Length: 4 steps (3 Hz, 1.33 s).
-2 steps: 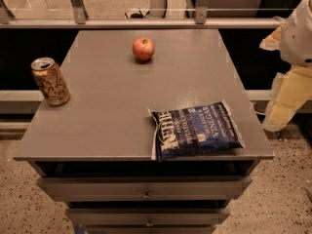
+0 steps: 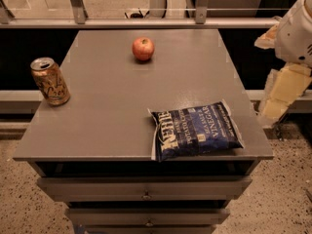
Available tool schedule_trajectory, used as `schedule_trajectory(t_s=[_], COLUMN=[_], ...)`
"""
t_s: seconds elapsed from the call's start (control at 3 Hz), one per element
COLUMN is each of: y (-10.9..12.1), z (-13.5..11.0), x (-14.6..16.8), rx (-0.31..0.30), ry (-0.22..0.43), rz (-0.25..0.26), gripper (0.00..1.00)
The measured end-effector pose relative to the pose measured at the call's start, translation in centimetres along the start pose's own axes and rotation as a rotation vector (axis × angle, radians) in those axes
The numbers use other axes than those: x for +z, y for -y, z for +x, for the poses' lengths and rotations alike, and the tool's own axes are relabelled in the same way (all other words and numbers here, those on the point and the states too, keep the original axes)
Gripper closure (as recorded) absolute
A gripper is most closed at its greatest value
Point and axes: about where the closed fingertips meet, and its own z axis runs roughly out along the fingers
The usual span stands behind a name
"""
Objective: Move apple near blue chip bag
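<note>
The red apple sits on the grey table near its far edge, around the middle. The blue chip bag lies flat at the table's front right, close to the front edge. My gripper hangs off the table's right side, beyond its edge. It is well above the bag's height and well apart from both the bag and the apple, and it holds nothing that I can see.
A gold-orange drink can stands upright at the table's left edge. The table top sits on a cabinet with drawers below. A metal railing runs behind the far edge.
</note>
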Motion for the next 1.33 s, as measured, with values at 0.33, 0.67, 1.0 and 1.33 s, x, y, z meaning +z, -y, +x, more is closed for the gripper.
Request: schedule_trajectory(t_s=[0.33, 0.67, 1.0, 1.33], y=[3.3, 7.6, 12.7, 15.7], z=[-2.3, -4.9, -8.0, -10.2], x=[3.0, 6.0, 9.4, 11.3], rx=[-0.008, -0.011, 0.029, 0.098], ry=[0.106, 0.209, 0.354, 0.428], rz=[-0.001, 0.016, 0.054, 0.058], gripper=[0.00, 0.00, 0.00, 0.00])
